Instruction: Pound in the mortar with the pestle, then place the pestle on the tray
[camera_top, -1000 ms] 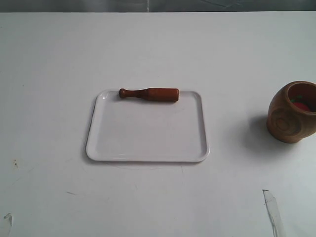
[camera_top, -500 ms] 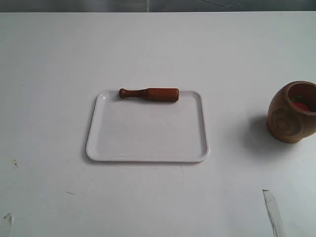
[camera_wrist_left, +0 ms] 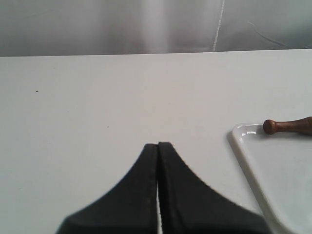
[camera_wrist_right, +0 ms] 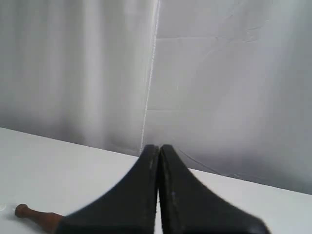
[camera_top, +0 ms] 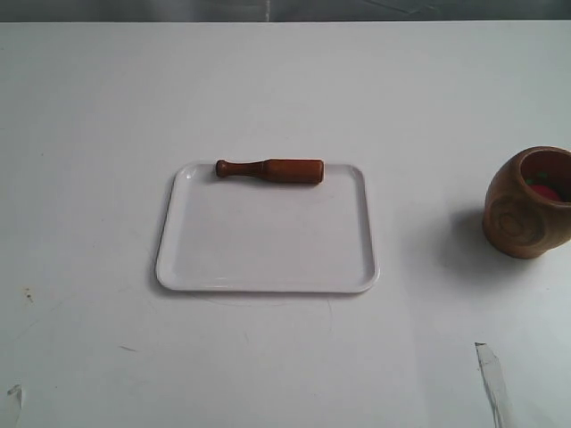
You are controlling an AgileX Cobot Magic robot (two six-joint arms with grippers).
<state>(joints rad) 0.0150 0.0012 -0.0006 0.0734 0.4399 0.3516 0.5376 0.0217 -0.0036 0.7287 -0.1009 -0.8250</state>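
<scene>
Pestle [camera_top: 269, 170] lies along tray [camera_top: 268, 241] rim at 12 o'clock. Mortar [camera_top: 526, 214] upright at tray's 3 o'clock. Left hand [camera_wrist_left: 158, 145], right hand [camera_wrist_right: 159, 147] clenched, empty.

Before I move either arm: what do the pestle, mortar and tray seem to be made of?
Pestle: looks like wood, dark reddish-brown, smooth with a faint sheen. Mortar: lighter brown wood, with a circle carved into its side. Tray: probably plastic, glossy white, highlights along its rounded rim; the look alone cannot confirm it.
</scene>
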